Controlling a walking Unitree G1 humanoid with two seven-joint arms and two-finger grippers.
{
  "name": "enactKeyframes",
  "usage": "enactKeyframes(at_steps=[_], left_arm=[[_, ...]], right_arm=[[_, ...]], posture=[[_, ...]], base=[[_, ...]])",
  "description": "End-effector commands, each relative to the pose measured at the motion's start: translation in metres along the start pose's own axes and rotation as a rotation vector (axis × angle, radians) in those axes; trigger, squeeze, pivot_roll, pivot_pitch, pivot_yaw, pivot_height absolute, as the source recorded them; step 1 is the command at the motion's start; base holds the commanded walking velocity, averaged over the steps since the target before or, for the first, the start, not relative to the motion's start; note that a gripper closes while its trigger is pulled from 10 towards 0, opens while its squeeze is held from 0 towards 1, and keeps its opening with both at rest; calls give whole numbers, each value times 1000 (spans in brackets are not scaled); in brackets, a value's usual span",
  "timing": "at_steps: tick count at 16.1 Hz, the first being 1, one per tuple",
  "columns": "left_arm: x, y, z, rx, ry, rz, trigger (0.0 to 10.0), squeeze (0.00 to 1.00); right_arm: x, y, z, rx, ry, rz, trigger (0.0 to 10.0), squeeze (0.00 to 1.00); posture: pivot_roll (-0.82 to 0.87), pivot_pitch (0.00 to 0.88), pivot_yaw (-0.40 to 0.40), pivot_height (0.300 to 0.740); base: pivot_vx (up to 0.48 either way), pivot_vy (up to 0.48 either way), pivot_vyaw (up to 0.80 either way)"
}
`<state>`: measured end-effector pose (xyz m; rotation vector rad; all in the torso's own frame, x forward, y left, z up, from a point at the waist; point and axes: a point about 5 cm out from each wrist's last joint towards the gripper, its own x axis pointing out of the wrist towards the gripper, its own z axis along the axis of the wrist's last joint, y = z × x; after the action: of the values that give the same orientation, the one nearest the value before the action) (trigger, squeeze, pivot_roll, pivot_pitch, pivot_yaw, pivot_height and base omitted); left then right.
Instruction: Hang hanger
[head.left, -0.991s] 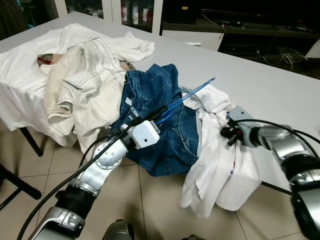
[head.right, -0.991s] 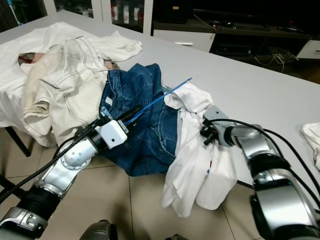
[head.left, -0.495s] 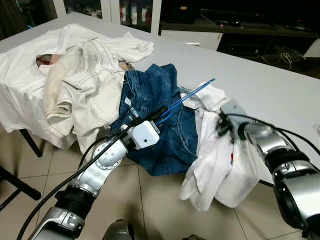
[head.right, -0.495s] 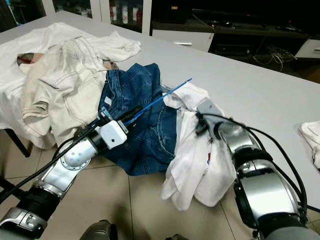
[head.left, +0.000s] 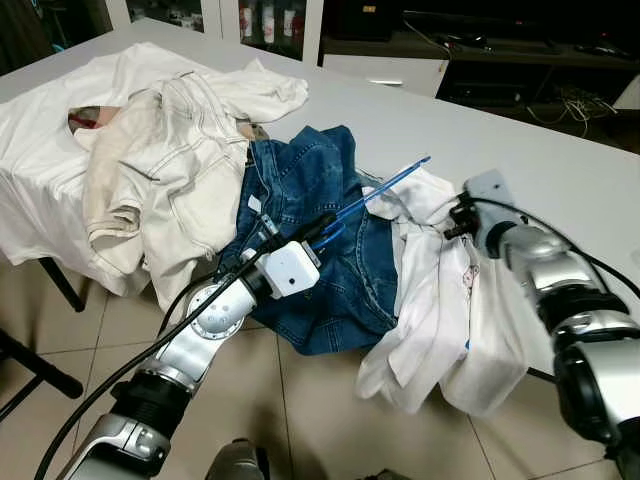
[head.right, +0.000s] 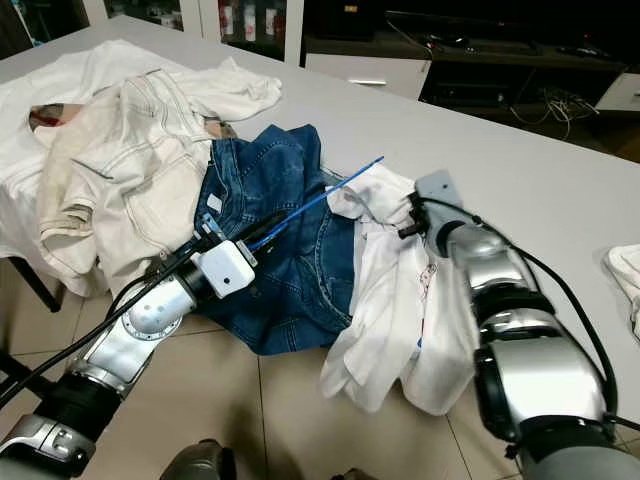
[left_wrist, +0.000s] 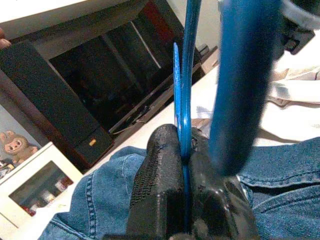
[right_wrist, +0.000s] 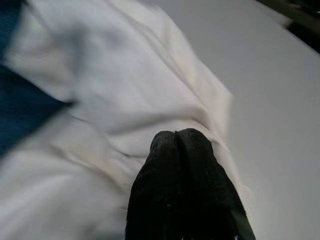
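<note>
A thin blue hanger (head.left: 390, 182) slants up over the blue jeans (head.left: 310, 190) toward the white shirt (head.left: 430, 300). My left gripper (head.left: 322, 230) is shut on its lower end; in the left wrist view the black fingers (left_wrist: 160, 165) pinch the blue wire (left_wrist: 184, 100). The shirt lies crumpled at the table's near edge and hangs down toward the floor. My right gripper (head.left: 452, 222) is moving just above the shirt's upper fold. In the right wrist view its fingertips (right_wrist: 175, 137) are pressed together with white fabric lying loose beneath them.
A pile of cream and white clothes (head.left: 170, 150) covers the left of the white table (head.left: 560, 170). Another white cloth (head.right: 628, 272) lies at the right edge. Tiled floor (head.left: 300, 420) lies below, with a dark table leg (head.left: 60, 285) at left.
My right gripper has moved up and farther onto the table, and the shirt's upper fold has stayed about where it was. The left arm and the hanger have stayed put.
</note>
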<state>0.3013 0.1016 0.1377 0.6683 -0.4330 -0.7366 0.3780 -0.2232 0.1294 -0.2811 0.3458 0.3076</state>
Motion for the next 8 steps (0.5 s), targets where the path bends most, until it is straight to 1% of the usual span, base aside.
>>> enactKeyframes(at_steps=[1,2,3,6,8], left_arm=[[5,1,6,18,-27,-8,10000,0],[6,1,6,17,-28,-10,10000,0],[6,1,6,16,-29,-10,10000,0],[8,1,6,18,-33,-13,10000,0],[8,2,6,19,-34,-13,10000,0]], right_arm=[[-4,-7,12,11,-60,38,10000,0],[-10,-9,12,4,-88,133,10000,0],[-14,-11,11,-11,-91,184,10000,0],[-27,-16,-2,-92,-28,299,10000,0],[-41,-21,-14,-158,29,395,10000,0]], posture=[[124,0,-87,710],[124,0,-87,710],[118,0,-86,710],[112,0,-83,710],[111,0,-82,710]], base=[[0,0,0],[0,0,0],[0,0,0],[0,0,0],[0,0,0]])
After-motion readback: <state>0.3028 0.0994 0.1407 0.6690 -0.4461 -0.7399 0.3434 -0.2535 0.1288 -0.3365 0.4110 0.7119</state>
